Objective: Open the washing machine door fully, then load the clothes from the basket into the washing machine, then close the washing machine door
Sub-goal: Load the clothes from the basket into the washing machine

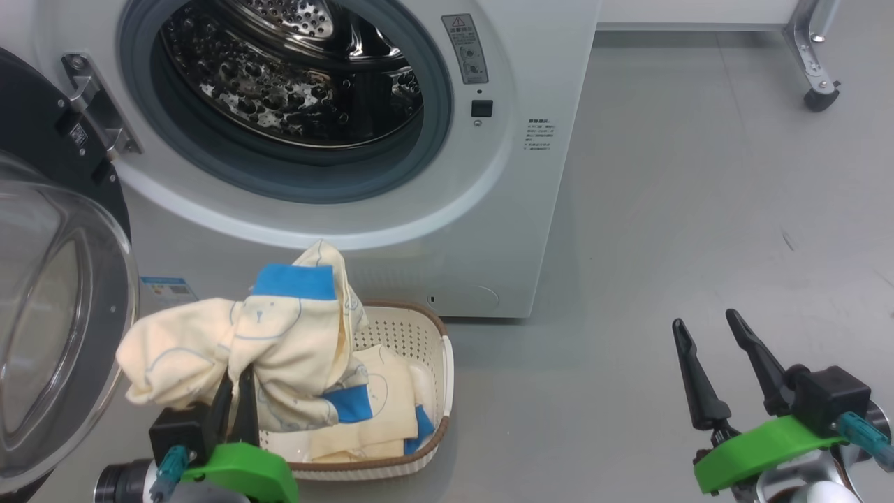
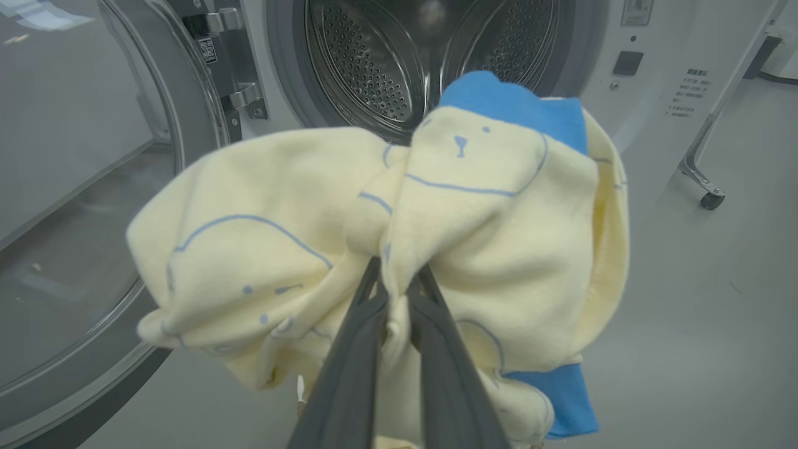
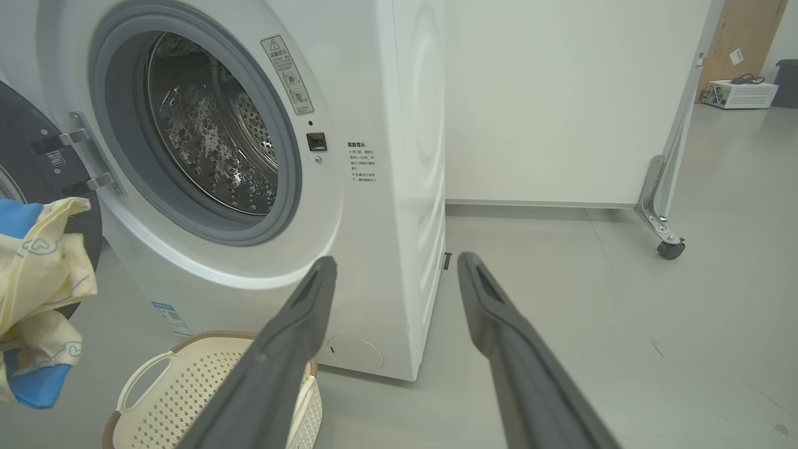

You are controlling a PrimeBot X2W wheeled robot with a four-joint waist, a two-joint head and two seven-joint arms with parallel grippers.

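Observation:
My left gripper (image 1: 234, 384) is shut on the clothes (image 1: 279, 335), pale yellow fabric with bear outlines and blue trim, lifted above the basket (image 1: 426, 447). In the left wrist view the fingers (image 2: 368, 312) pinch a fold of the clothes (image 2: 436, 206) in front of the drum. More yellow and blue fabric lies in the basket. The washing machine (image 1: 517, 230) stands behind, its steel drum (image 1: 293, 77) exposed. The washing machine door (image 1: 49, 335) hangs open at the left. My right gripper (image 1: 709, 346) is open over bare floor at the lower right, nothing between its fingers (image 3: 480, 299).
Grey floor (image 1: 698, 195) stretches to the right of the machine. A white partition on a caster foot (image 1: 818, 98) stands at the back right. The basket (image 3: 206, 386) sits on the floor right before the machine's front. A white box (image 3: 739, 93) lies far off by a doorway.

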